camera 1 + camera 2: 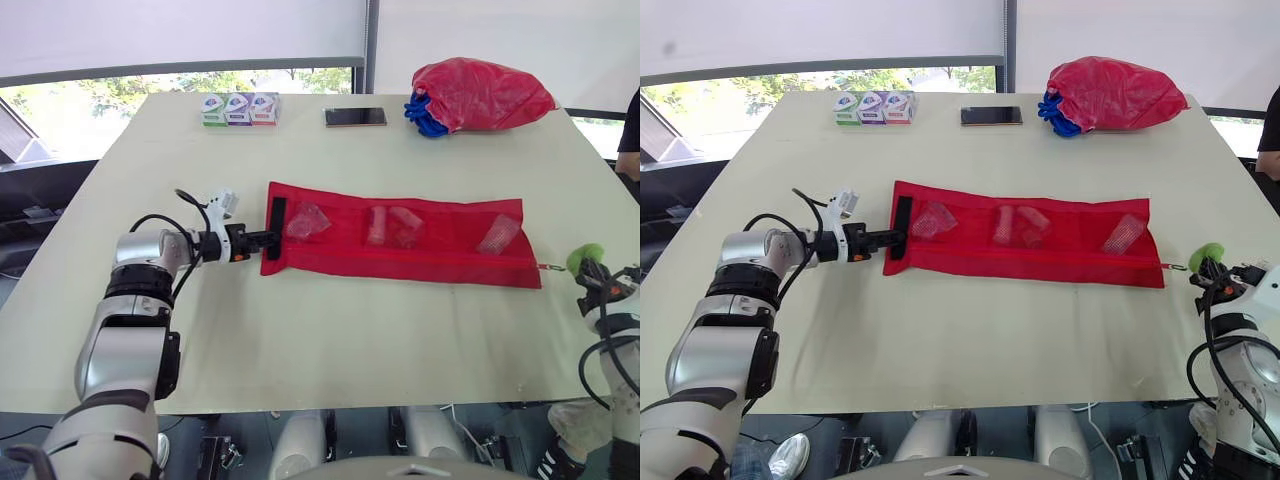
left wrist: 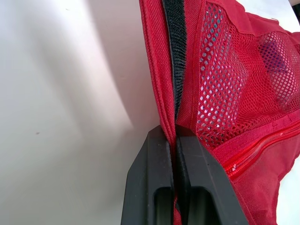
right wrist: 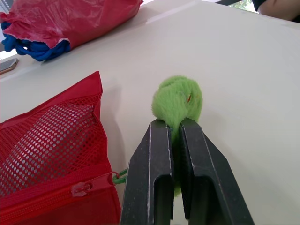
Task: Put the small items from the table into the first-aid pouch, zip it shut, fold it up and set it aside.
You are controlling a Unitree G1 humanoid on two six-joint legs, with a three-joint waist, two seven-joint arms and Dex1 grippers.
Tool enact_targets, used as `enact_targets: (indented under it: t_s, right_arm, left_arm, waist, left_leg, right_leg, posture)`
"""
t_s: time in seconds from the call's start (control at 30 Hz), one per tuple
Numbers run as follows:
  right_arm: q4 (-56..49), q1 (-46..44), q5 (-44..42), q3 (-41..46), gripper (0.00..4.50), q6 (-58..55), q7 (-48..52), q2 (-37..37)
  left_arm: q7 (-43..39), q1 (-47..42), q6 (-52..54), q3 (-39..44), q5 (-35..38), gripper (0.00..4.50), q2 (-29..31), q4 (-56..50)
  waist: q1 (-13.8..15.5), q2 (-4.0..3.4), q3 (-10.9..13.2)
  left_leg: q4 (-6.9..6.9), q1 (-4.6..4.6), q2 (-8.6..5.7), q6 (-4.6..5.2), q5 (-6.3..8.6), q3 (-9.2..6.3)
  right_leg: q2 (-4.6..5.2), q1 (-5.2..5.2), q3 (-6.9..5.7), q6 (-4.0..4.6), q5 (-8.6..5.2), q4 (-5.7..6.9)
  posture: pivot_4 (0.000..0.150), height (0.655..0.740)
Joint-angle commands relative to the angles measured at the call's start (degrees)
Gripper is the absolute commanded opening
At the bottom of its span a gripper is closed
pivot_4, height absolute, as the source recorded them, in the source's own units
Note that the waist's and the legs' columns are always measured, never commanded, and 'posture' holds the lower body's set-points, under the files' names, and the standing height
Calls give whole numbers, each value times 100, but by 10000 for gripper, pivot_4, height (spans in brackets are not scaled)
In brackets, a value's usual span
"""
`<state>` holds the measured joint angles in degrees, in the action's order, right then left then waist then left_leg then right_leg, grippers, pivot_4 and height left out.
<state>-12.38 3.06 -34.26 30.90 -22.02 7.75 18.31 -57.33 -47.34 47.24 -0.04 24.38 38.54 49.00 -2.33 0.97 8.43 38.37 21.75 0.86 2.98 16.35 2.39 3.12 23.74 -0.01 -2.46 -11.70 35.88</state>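
The red mesh first-aid pouch lies unfolded flat across the middle of the table. Small items show through its mesh pockets: one near the left end, a pair in the middle, one at the right. My left gripper is shut on the pouch's left edge, at the black velcro strip. At the pouch's right end my right gripper is shut on the fluffy green zipper pull. A thin cord ties this pull to the zip slider, which sits at the pouch's right corner.
A red plastic bag over something blue sits at the far right of the table. A phone and three small boxes lie along the far edge. A person's arm shows at the right border.
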Motion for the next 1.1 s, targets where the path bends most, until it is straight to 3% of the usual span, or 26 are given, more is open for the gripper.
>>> enact_targets:
  t_s: [0.03,0.07,0.13,0.17,0.4,0.43,0.63,0.77,0.83,0.87,0.9,1.0,1.1]
  right_arm:
    - [-33,-15,143,260,269,311,141,274]
    - [-38,5,140,258,269,286,196,326]
    - [-72,103,161,240,7255,206,364,480]
    - [-92,163,148,248,8408,157,441,541]
    - [-92,659,-102,662,43075,-63,773,839]
    - [-121,731,-167,713,44684,-108,837,859]
    - [-971,1213,-1049,553,44684,-849,1194,828]
    - [-1633,1399,-1401,91,45000,-1275,1160,728]
    - [-1822,1382,-1490,-117,45000,-1402,1019,623]
    - [-1881,1370,-1525,-187,45000,-1447,962,580]
    - [-1934,1350,-1564,-256,45000,-1499,862,512]
    - [-2073,1305,-1753,-497,45000,-1661,597,299]
    - [-2112,1271,-1716,-713,45000,-1785,329,179]
  left_arm:
    - [108,205,37,36,-381,0,392,118]
    - [106,215,39,34,-384,0,393,96]
    - [93,227,63,61,-365,0,410,66]
    - [72,235,77,77,-351,0,424,51]
    - [40,408,183,194,-308,0,536,-190]
    - [41,442,199,225,-309,0,554,-230]
    - [98,599,193,369,-318,0,685,-375]
    - [181,518,-148,408,-460,11953,712,-223]
    - [86,510,-464,383,-554,22726,734,-242]
    - [36,513,-650,367,-600,24447,748,-265]
    - [-113,549,-960,337,-651,30821,770,-357]
    - [-589,647,-2103,342,-762,44347,821,-736]
    - [-1083,662,-2595,429,-648,44347,807,-1188]
  waist:
    - [-3,0,0]
    - [-1,1,0]
    - [1,1,0]
    - [1,1,0]
    - [-7,4,2]
    - [-7,4,2]
    - [-10,4,2]
    - [8,6,1]
    - [19,5,0]
    - [27,5,0]
    - [32,6,1]
    - [35,11,4]
    - [128,28,5]
  left_leg:
    - [-1,1,0,0,0,4]
    - [-1,1,0,1,0,5]
    - [-1,2,0,1,1,7]
    - [-1,2,0,1,1,10]
    - [-4,-3,11,2,2,21]
    - [-4,-3,12,2,2,22]
    - [-5,-3,19,1,3,29]
    - [-5,-2,31,1,2,29]
    - [-5,-2,31,0,2,28]
    - [-5,-2,31,0,2,28]
    - [-5,-1,31,0,2,28]
    - [-5,8,31,-1,3,30]
    - [-3,41,29,-2,2,31]
  right_leg:
    - [-1,2,3,0,0,0]
    - [-1,2,3,0,0,0]
    - [0,3,4,-3,3,-1]
    - [0,3,5,-3,2,-1]
    - [-6,5,13,-1,-1,-2]
    - [-5,5,15,-1,-1,-2]
    - [6,11,24,0,0,-2]
    - [7,16,19,0,-1,-2]
    - [7,16,19,0,-1,-2]
    - [8,16,19,0,-1,-2]
    - [10,17,19,6,2,-2]
    - [19,25,27,8,3,-3]
    - [52,55,6,26,14,-5]
  posture:
    - [1500,7400]
    - [1500,7400]
    - [1500,7400]
    - [1500,7400]
    - [1500,7400]
    - [1500,7400]
    - [1500,7400]
    - [1500,7400]
    - [1500,7400]
    - [1500,7400]
    - [1500,7400]
    - [1500,7400]
    - [1500,7400]
